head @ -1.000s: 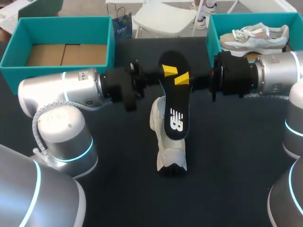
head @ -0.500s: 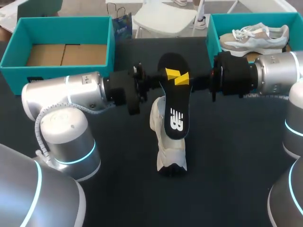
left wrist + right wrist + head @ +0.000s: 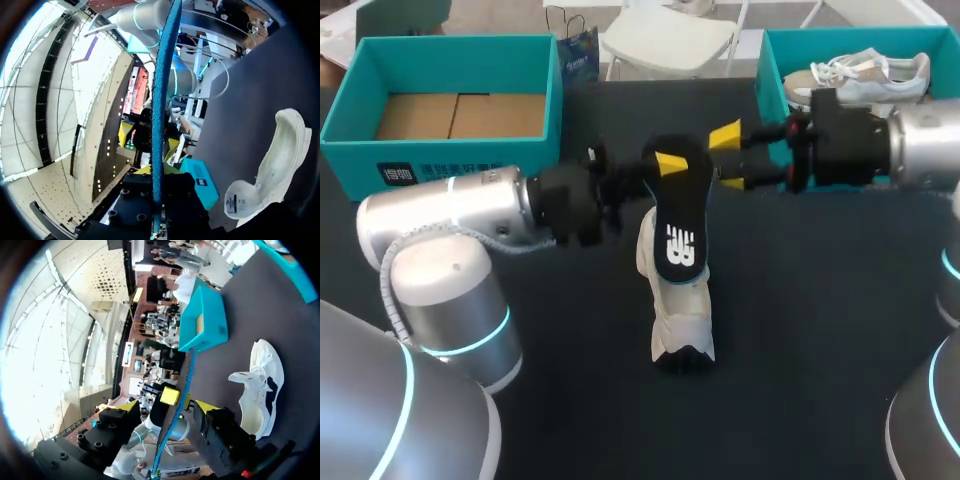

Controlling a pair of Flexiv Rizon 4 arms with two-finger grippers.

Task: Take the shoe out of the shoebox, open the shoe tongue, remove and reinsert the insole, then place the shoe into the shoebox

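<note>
The dark bench [image 3: 800, 330] carries a second teal box [image 3: 768, 75] in its far right corner, open at the top. Inside it lies a pale grey and white sneaker [image 3: 870, 72], lengthwise along the box's far wall, its white laces showing.

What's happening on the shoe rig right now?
Mid insole step. The left gripper is shut on the black insole, holding it over the white shoe, which sits on the table. The right gripper is open beside the insole's far end, not gripping it. The right-hand shoebox holds a second shoe.
</note>
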